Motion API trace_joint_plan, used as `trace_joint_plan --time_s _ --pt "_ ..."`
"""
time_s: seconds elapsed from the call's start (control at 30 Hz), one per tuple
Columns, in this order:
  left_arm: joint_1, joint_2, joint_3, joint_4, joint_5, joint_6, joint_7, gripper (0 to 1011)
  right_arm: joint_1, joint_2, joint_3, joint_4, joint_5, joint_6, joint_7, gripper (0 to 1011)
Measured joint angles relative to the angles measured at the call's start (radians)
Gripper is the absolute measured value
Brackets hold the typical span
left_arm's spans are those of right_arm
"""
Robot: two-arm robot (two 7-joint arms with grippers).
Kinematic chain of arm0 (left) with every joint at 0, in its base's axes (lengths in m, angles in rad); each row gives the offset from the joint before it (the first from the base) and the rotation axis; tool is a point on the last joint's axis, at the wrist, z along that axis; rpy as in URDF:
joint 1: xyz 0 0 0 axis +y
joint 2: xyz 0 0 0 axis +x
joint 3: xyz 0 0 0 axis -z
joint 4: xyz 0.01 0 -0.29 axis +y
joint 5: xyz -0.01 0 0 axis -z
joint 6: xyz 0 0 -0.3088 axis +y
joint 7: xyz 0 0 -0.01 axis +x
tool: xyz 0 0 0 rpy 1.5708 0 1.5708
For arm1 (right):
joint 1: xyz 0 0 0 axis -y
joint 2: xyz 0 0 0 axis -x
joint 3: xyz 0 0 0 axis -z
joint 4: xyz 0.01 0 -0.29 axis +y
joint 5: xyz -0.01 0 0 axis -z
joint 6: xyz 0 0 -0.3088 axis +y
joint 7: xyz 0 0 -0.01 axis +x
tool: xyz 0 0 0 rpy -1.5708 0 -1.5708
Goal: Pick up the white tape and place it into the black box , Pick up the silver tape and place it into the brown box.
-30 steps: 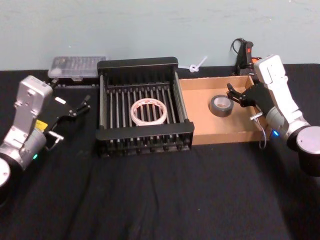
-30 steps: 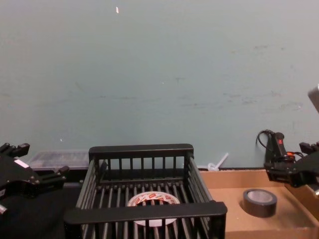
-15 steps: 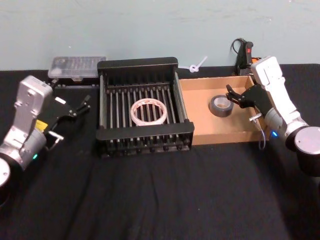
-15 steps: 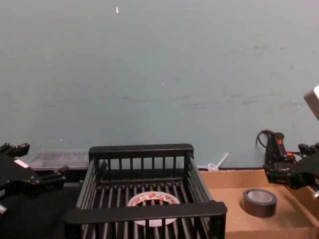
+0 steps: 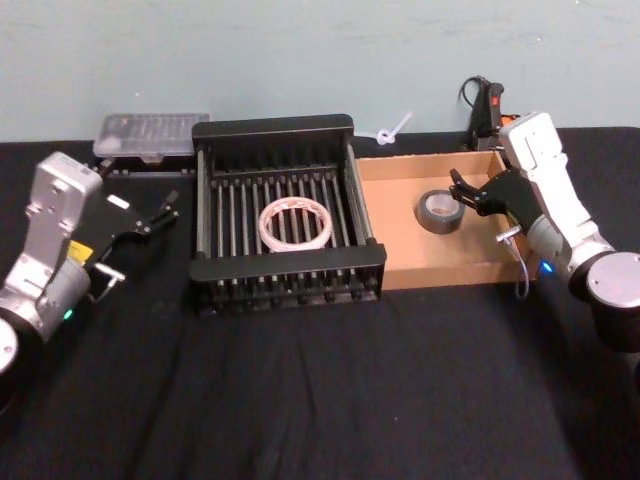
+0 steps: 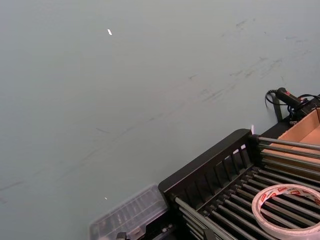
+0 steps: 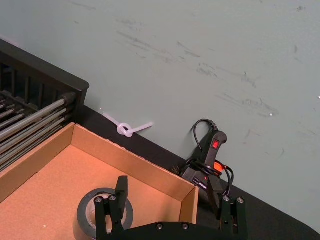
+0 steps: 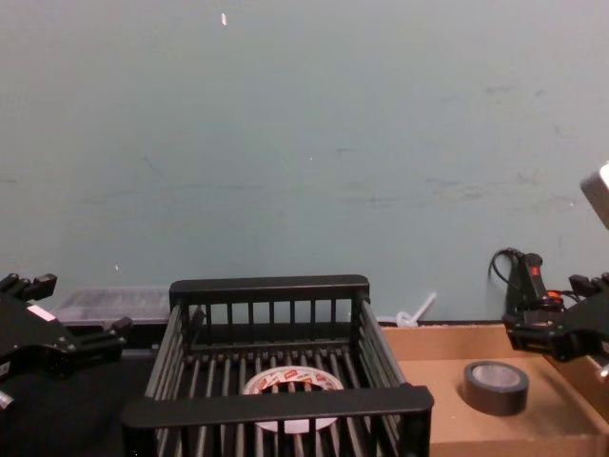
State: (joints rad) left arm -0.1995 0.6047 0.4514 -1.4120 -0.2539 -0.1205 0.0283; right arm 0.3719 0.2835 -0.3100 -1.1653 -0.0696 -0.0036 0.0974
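Listing the contents of the black worktop (image 5: 320, 400): white tape (image 5: 296, 222), a large thin ring with a red-and-white printed core, lying flat on the slatted bottom of the black box (image 5: 275, 130); silver tape (image 5: 440, 211), a small thick grey roll, lying flat inside the brown box (image 5: 450, 270), which stands just beside the crate. Both items appear to be in their assigned containers. Right gripper (image 5: 463, 191): jaws spread open and empty, held just beside and slightly above the silver roll, not touching it. Left gripper (image 5: 160, 213): jaws parted, holding nothing, parked well apart from the white ring, outside the crate's wall. Handling notes, by judgement: the white ring looks light and thin-walled, likely to flex if squeezed across its width, so it is best taken across the band at one point, one jaw inside the hole and one outside. The silver roll looks denser and stiffer, with a tacky-edged but firm wall; the same across-the-wall hold suits it. Other items: clear lidded case (image 5: 150, 135) behind the left jaws; black corded tool (image 5: 487, 108) and white tie (image 5: 392, 131) behind the cardboard tray.
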Motion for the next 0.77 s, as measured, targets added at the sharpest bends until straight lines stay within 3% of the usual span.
trace_joint_plan --time_s 0.77 --pt "0.0 0.0 0.0 0.0 0.0 0.0 0.0 1001 0.0 0.0 0.0 0.0 0.002 0.0 0.0 1002"
